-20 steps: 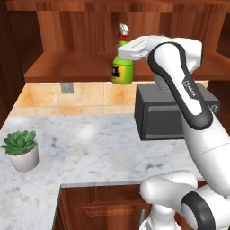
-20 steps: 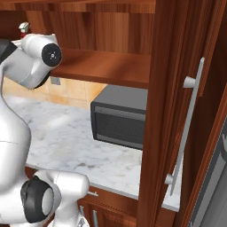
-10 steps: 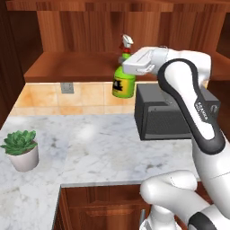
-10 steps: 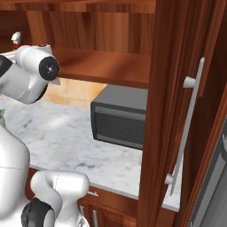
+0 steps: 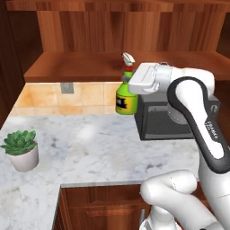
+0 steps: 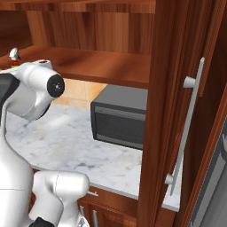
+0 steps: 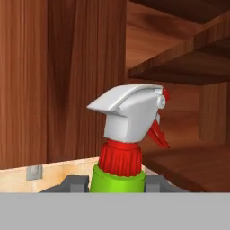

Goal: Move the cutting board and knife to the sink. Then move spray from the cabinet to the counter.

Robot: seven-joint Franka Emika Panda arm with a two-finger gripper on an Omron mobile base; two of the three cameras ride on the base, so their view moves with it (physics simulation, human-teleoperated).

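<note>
Inspection of the carry: the spray (image 5: 126, 96) is clear of the cabinet (image 5: 112, 63) shelf and hangs in the air in front of its lip, above the counter (image 5: 103, 143), just left of the dark countertop oven (image 5: 173, 119). The gripper (image 5: 130, 85) is clamped on the green body just under the red collar; in the hand view the two dark fingers (image 7: 74, 183) sit tight against either side of the bottle. The bottle reads upright in the left base view, trigger head on top, label facing outward.

Judged step: setting the spray down on the marble, the last part of the task. Cutting board and knife are outside what these views cover, so their condition is not assessed.

Recommendations for doing the placement well:
- Keep the bottle vertical during descent; the grip is high on the body, so a tilt of the wrist would swing the base sideways.
- Lower over the bare marble to the left of the oven, keeping away from its front face and the wall behind.
- Stay well apart from the potted plant (image 5: 20, 150) at the left edge of the counter.
- Release only once the base rests flat on the stone; dropping from height risks a topple, since the bottle is tall for its footprint.
- After opening, withdraw straight back sideways so the fingers do not catch the trigger head
</note>
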